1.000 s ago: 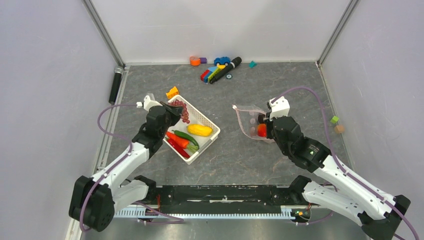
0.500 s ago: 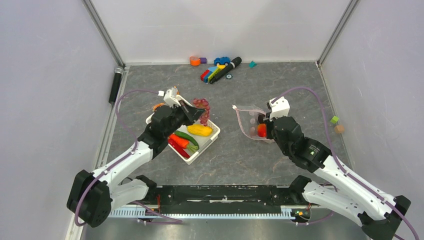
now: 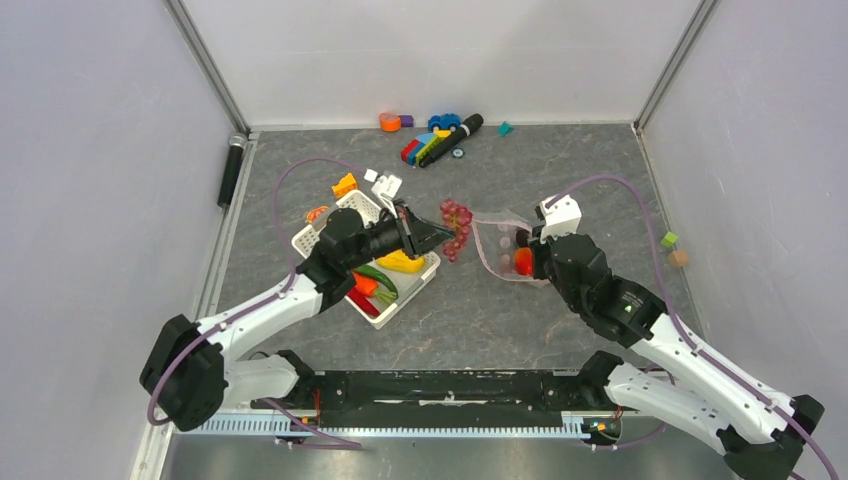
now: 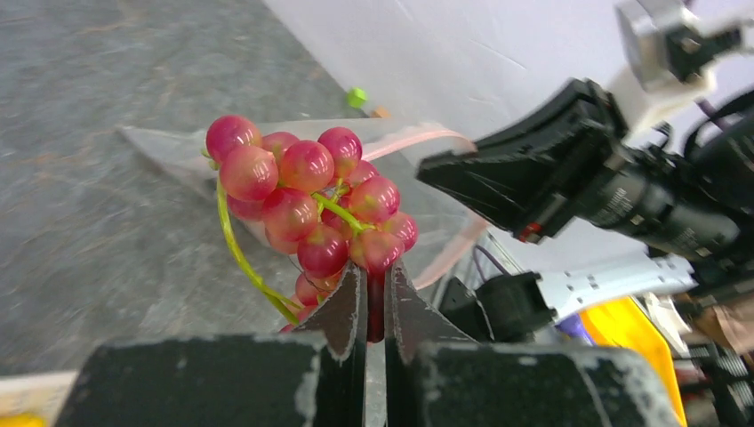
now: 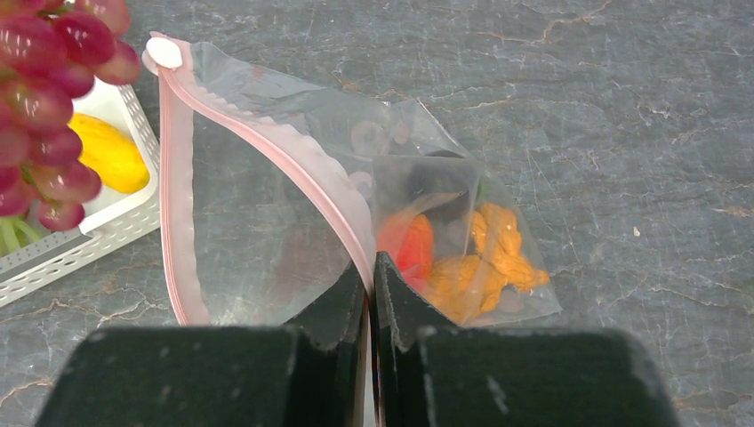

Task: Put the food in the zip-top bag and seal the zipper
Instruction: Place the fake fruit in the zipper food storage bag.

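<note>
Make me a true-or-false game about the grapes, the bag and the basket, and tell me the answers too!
1. The left hand holds the grapes. True.
2. The grapes are inside the bag. False: they are outside it, held up near its open mouth.
3. The right hand pinches the bag's pink strip. True.
4. The bag is empty. False: red and orange food lies inside.
5. The yellow fruit lies in the basket. True.

1 grape bunch, 1 bag, 1 basket
</note>
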